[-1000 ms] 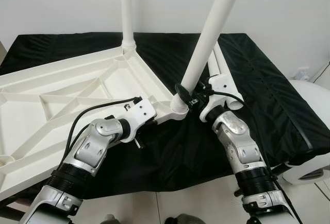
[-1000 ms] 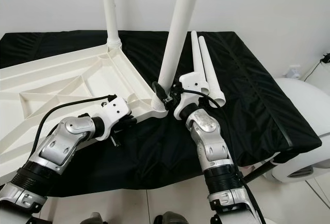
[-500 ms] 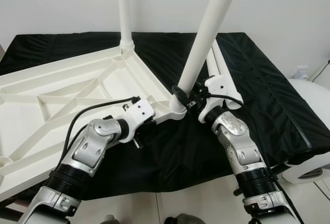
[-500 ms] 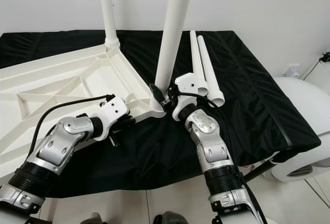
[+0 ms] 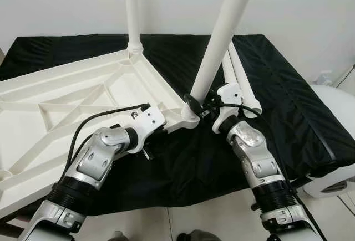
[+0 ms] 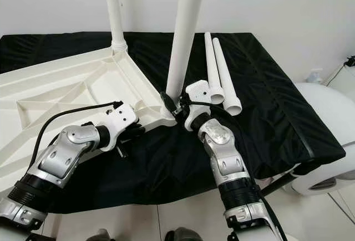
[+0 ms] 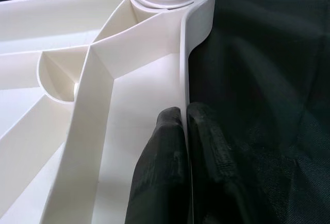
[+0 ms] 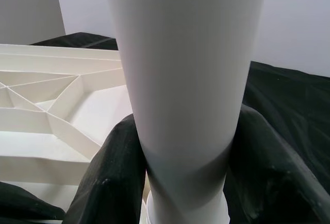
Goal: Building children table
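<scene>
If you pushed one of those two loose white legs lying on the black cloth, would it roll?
The loose legs look round and smooth, so one would probably roll. They taper, so it might curve. They seem like stiff, light plastic.

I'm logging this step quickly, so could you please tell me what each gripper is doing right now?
Left gripper: shut on the rim of the tabletop.
Right gripper: shut on the table leg at its base.

Right gripper (image 5: 195,103) grips a white leg (image 5: 221,41) at the tabletop (image 5: 72,105) corner.
</scene>
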